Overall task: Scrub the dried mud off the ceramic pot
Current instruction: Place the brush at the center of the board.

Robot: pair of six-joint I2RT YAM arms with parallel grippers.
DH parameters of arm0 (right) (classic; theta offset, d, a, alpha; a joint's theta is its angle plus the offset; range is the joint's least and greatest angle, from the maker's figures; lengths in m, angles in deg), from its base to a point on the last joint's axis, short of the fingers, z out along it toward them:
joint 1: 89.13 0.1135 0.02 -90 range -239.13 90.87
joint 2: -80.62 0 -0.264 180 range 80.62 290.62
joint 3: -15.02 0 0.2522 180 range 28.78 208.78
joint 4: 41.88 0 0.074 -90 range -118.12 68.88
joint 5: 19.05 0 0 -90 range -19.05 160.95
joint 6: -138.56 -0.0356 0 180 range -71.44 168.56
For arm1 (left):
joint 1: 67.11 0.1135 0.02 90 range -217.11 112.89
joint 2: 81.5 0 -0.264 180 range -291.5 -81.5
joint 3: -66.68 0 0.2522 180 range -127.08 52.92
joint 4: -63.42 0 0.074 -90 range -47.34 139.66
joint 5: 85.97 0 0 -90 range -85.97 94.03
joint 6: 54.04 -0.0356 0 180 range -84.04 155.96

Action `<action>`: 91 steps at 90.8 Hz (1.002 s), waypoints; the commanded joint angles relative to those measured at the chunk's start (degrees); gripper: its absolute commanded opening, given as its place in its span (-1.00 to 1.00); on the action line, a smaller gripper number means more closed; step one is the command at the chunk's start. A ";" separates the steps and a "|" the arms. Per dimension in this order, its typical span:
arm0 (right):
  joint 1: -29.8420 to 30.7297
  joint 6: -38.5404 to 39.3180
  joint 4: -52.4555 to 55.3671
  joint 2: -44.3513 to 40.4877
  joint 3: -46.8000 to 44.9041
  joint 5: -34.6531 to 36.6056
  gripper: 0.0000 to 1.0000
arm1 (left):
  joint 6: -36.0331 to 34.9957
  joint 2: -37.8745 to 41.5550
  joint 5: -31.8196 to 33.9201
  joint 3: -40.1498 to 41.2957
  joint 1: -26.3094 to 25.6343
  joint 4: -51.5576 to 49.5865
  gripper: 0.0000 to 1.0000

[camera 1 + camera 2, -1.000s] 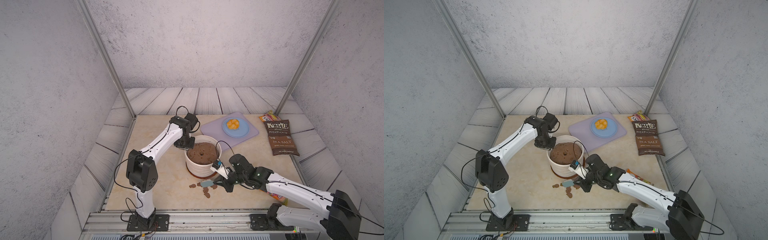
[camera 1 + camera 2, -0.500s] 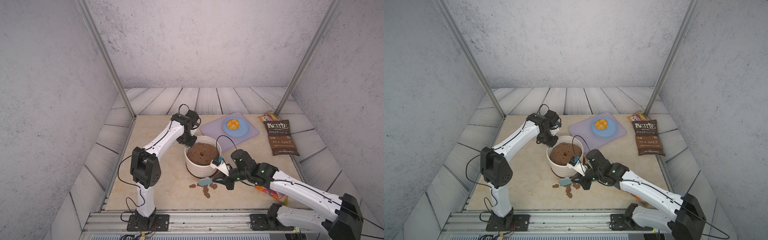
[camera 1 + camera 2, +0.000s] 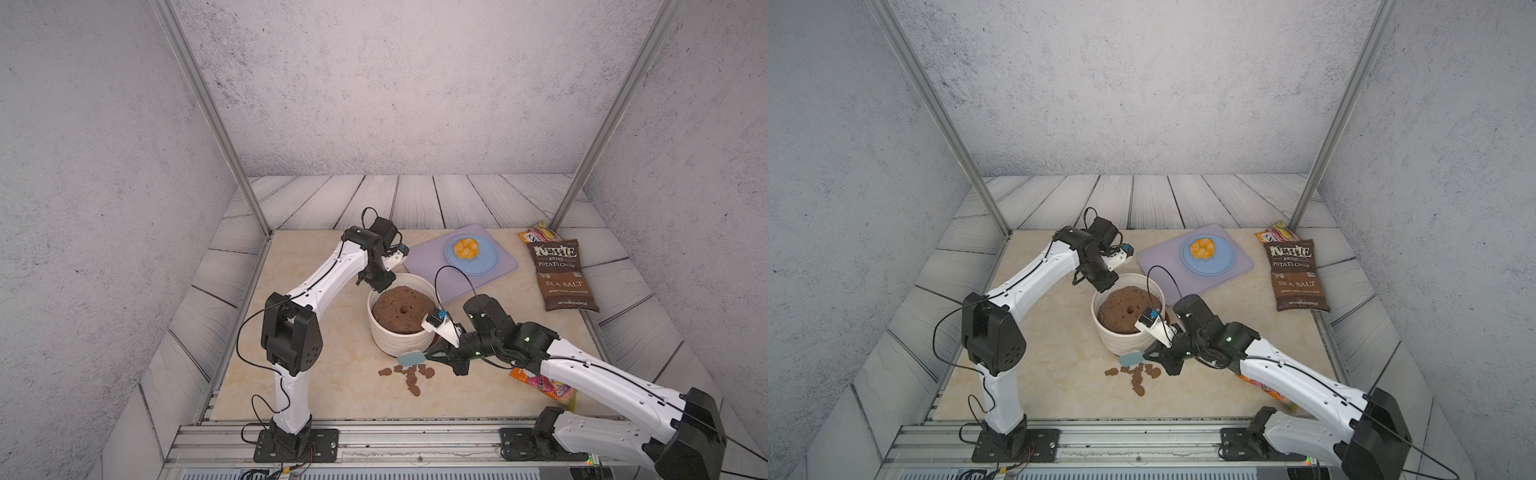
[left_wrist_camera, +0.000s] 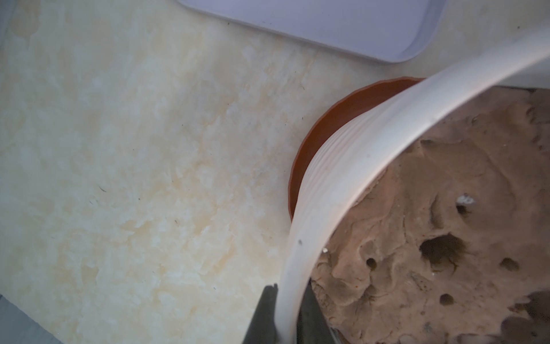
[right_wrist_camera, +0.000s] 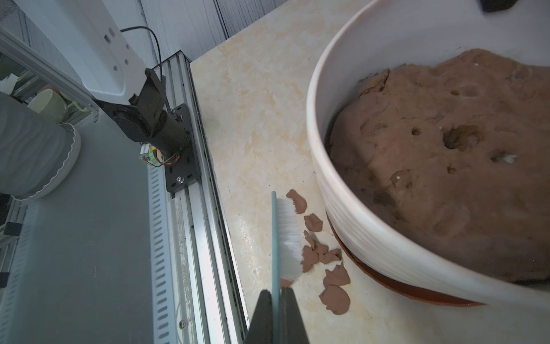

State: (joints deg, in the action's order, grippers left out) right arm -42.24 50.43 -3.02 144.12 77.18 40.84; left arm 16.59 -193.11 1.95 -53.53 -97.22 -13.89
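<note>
Left hand (image 4: 287, 293) clamped on ceramic pot (image 3: 399, 338) rim, right hand (image 5: 276, 293) clamped on blue brush (image 5: 288, 238) by dried mud (image 5: 334, 297), Kettle Brand Sea Salt potato chips bag (image 3: 561, 276)

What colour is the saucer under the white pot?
The saucer is terracotta brown, clearest in the left wrist view.

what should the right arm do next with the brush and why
Probably ease the brush sideways onto the ceramic pot wall for a stroke. The right gripper has its jaws shut on the handle, bristles facing the pot but apart from it, beside dried mud flakes lying on the table. The left gripper pinches the rim, so the pot should stay put.
</note>
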 commanded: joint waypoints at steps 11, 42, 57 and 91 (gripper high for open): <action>-1.03 -0.25 0.48 0.08 2.00 -1.53 -1.00 | -11.07 -2.10 5.86 -0.25 1.82 2.42 -0.79; -2.28 2.72 3.72 1.29 2.83 -1.42 -1.00 | -10.32 -2.51 3.84 -2.48 1.65 1.80 -0.57; -2.33 5.63 7.23 1.73 3.31 1.06 -1.00 | -9.36 -1.62 3.17 -2.78 1.25 2.13 -0.45; -3.84 9.03 13.08 0.56 5.12 1.77 -1.00 | -2.50 -0.27 2.48 -7.75 0.53 -2.14 0.22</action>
State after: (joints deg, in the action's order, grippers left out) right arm -45.49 57.75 7.32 145.59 81.09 42.35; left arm 10.27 -194.27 4.33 -58.25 -96.74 -13.91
